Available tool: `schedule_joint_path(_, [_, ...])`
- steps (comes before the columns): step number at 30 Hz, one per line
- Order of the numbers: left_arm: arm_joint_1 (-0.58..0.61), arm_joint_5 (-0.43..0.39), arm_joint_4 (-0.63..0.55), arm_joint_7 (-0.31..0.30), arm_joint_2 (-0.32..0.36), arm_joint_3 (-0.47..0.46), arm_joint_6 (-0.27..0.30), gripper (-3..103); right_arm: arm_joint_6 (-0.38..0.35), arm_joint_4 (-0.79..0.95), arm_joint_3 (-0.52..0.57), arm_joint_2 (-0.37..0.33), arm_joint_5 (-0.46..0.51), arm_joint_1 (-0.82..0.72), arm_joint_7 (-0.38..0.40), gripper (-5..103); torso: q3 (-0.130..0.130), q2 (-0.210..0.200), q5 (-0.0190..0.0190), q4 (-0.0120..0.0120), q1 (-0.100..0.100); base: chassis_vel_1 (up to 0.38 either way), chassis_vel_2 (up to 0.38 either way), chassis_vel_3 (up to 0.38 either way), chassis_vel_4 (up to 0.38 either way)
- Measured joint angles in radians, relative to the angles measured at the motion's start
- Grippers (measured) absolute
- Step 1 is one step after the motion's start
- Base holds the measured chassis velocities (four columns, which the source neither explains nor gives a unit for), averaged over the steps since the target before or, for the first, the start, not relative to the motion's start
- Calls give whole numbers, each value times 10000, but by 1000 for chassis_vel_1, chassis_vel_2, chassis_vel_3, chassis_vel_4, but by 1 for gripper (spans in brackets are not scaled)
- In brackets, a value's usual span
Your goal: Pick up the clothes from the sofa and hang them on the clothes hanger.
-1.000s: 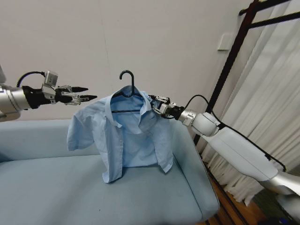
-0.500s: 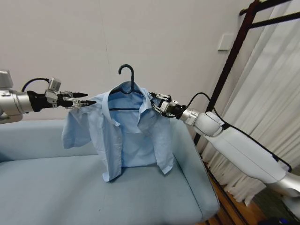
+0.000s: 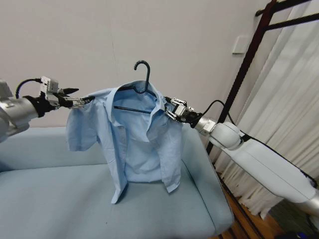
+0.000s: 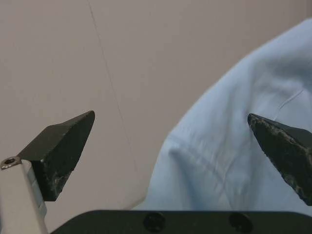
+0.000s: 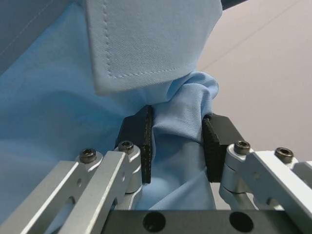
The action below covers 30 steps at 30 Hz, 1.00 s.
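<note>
Shirt (image 3: 142, 144) was seen draped on the hanger (image 3: 143, 83), clear of the sofa (image 3: 50, 209) below it, one shoulder pinched by the right tool (image 3: 171, 110), the left tool (image 3: 79, 101) spread wide at the other, so pickup was judged done and hanging up left.

so the shirt (image 3: 142, 134) is on the hanger (image 3: 143, 82), up in the air over the sofa (image 3: 50, 209) with the wall (image 3: 189, 45) behind it. left gripper (image 3: 84, 100) sits at the shoulder on the robot's left, right gripper (image 3: 170, 111) at the other shoulder with cloth pinched between its fingers. right of the sofa stands the rack (image 3: 245, 67), curtain (image 3: 294, 104) just behind it
</note>
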Motion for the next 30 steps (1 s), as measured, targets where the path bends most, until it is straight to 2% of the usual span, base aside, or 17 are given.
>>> schedule_joint_path(3, [203, 1152, -162, -125, -1540, 103, -325, 100, -194, -167, -140, -29, 220, 482, 2, 25, 2, 0, -11, 7, 1, 0, 0, 0, 0])
schedule_joint_path(4, [205, 1391, -133, 72, -1993, 156, -402, 100, -279, -204, -223, -21, 269, 664, 0, 25, 2, 0, -8, 12, 1, 0, 0, 0, 0])
schedule_joint_path(6, [174, 1461, -84, 241, -2244, 186, -413, 100, -333, -214, -281, -15, 283, 768, -9, 25, 2, 0, -7, 13, 0, 0, 0, 0, 0])
schedule_joint_path(9, [-125, 1119, 212, 1098, -2700, 294, -361, 100, -483, -235, -454, 12, 287, 997, -62, 25, 2, 0, -8, 7, 0, 0, 0, 0, 0])
schedule_joint_path(10, [-249, 865, 344, 1403, -2712, 346, -313, 100, -515, -292, -530, 64, 282, 1061, -86, 25, 1, 0, -4, 4, 0, 0, 0, 0, 0])
schedule_joint_path(11, [-249, 865, 344, 1403, -2712, 346, -313, 100, -515, -292, -530, 64, 282, 1061, -86, 25, 1, 0, -4, 4, 0, 0, 0, 0, 0])
schedule_joint_path(12, [-449, 521, 578, 1891, -2613, 440, -296, 100, -537, -494, -662, 230, 237, 1167, -177, 25, 2, 0, -2, 1, 0, 0, 0, 0, 0])
schedule_joint_path(13, [-734, 388, 825, 2122, -2486, 637, -295, 100, -537, -674, -732, 325, 175, 1221, -244, 25, 2, 0, -1, 9, 0, 0, 0, 0, 0])
schedule_joint_path(14, [-1025, 320, 1069, 2268, -2362, 826, -295, 100, -511, -877, -826, 420, 111, 1327, -315, 25, 3, -1, -1, 6, 1, 0, 0, 0, 0])
schedule_joint_path(15, [-1471, 224, 1364, 2321, -2208, 1171, -296, 100, -451, -1083, -927, 526, 59, 1448, -392, 25, 3, -1, -2, 15, 2, 0, 0, 0, 0])
schedule_joint_path(16, [-1471, 224, 1364, 2321, -2208, 1171, -296, 100, -451, -1083, -927, 526, 59, 1448, -392, 25, 3, -1, -2, 15, 2, 0, 0, 0, 0])
schedule_joint_path(18, [-2440, -36, 1758, 2332, -2030, 2063, -283, 100, -366, -1296, -1106, 606, 67, 1652, -459, 25, 4, 0, -6, 12, 2, 0, 0, 0, 0])
schedule_joint_path(24, [-4591, -345, 2189, 2075, -1784, 3799, 225, 100, -205, -1937, -1294, 913, 221, 2136, -695, 25, 3, -1, 0, 0, 2, 0, 0, 0, 0])
schedule_joint_path(27, [-4758, -254, 2131, 1685, -1778, 3918, 443, 100, -221, -2060, -1273, 1034, 353, 2213, -697, 25, 3, -1, -1, 4, 2, 0, 0, 0, 0])
schedule_joint_path(30, [-4152, 399, 1799, 1063, -1757, 3544, 518, 100, -124, -2599, -1194, 1203, 415, 2235, -734, 25, 3, 0, -7, 11, 2, 0, 0, 0, 0])
